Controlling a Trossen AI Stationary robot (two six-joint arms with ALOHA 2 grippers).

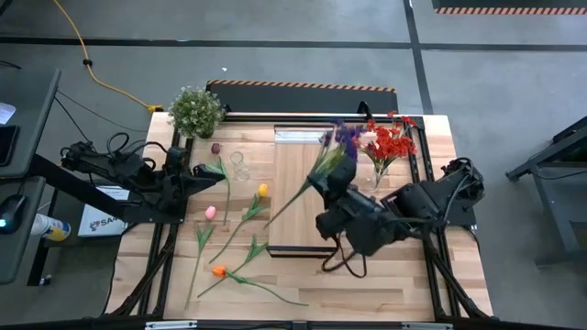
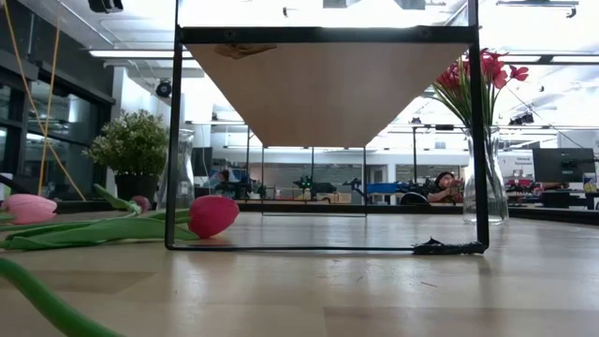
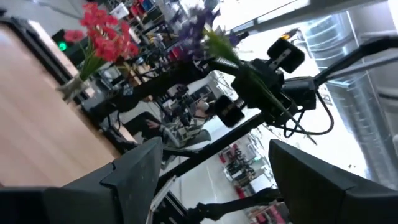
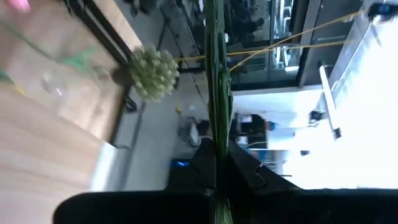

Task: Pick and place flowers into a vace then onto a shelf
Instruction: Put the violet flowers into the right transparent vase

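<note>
Right up against the lens in the right wrist view is a green stem, pinched between the pressed-together fingers of the right gripper. That's the purple flower; from above its head sticks out past the claw toward the far edge of the shelf, with the stem tail trailing back down-left of the claw over the board.

The vase of red flowers sits just to the right of the claw, off the far right end of the shelf. An empty glass vase stands well off to the claw's left, near the loose tulips lying on the tabletop.

My guess is the step is carrying the purple stem to a vase. To do it well I'd get the stem closer to upright first, line the cut end over the mouth, and only let go once it's well inside, since that long tail could snag the rim or the red blooms.

Pose-wise, the right arm is folded in over the shelf's right half, wrist tilted so the flower lies diagonal. The left gripper waits on the left side with fingers spread, holding nothing.
</note>
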